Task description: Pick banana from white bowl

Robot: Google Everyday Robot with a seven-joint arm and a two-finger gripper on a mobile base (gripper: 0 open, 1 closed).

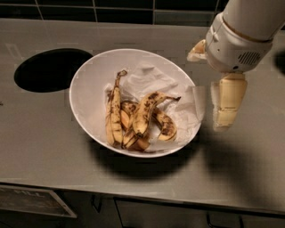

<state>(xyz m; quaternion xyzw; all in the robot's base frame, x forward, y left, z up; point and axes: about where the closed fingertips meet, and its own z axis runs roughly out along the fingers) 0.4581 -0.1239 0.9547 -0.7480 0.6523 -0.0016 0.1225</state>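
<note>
The white bowl (87,78) sits tilted on a grey counter in the middle of the camera view. Inside it, on a crumpled white paper napkin (147,79), lies the banana (145,113), plump, curved and brown-speckled, with its dark stem pointing right. A long thin peel strip (113,116) lies to its left and a small dark-blotched piece (165,127) to its right. My gripper (212,76) hangs above the counter just right of the bowl's right rim. It is open and empty, with one cream finger (228,100) pointing down and the other near the bowl's far right rim.
A round dark hole (50,69) is cut into the counter (249,169) left of the bowl. Dark tiles (124,9) line the back wall. The counter's front edge runs along the bottom, with cabinet fronts (151,213) below.
</note>
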